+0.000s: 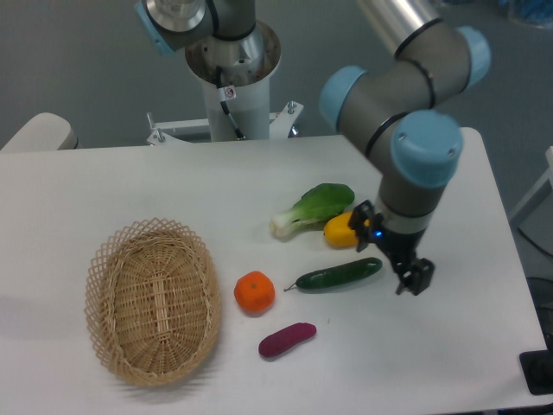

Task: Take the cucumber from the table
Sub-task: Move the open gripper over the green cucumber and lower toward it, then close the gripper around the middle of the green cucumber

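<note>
The dark green cucumber (339, 275) lies on the white table (130, 181), right of centre, its thin stem tip pointing left toward the orange. My gripper (390, 248) hangs high over the cucumber's right end. It is open, with one finger (362, 216) by the yellow fruit and the other finger (417, 278) to the right of the cucumber's end. It holds nothing. The fingers do not touch the cucumber.
A yellow fruit (339, 231) and a bok choy (313, 207) lie just behind the cucumber. An orange (254, 291) and a purple piece (287, 339) lie to its left and front. A wicker basket (154, 298) stands at the left. The arm's base (232, 78) is at the back.
</note>
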Motion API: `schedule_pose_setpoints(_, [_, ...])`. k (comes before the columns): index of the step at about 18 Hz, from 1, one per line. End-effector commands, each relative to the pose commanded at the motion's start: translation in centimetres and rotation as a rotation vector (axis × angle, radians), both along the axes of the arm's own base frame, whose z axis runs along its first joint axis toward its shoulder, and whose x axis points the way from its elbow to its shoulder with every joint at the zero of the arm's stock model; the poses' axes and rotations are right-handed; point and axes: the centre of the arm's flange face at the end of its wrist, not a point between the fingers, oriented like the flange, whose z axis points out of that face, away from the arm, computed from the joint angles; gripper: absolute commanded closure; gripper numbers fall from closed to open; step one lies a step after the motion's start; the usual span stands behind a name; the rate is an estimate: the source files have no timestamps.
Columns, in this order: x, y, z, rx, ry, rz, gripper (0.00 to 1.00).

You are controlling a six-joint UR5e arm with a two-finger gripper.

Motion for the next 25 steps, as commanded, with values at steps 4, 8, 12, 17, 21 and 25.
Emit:
schedule_pose_setpoints(4, [2.1,0.5,-4.8,-0.049,0.076,-0.036,0.0])
schedule_pose_setpoints(8, [3.2,-0.3,-7.7,-0.062,0.052,-0.052,0.0])
schedule_pose_setpoints(12, [3.9,-0.7,-8.9,-0.078,0.033,-0.079,0.0])
schedule_pose_setpoints(17, [4.8,-1.4,-10.5,-0.082,0.018,-0.129,0.0])
schedule_pose_setpoints(21, [4.9,-1.4,-11.2,-0.078,0.019,-0.129,0.0])
schedule_pose_setpoints(25, [4.9,-1.3,-11.7,-0.074,0.025,-0.128,0.0])
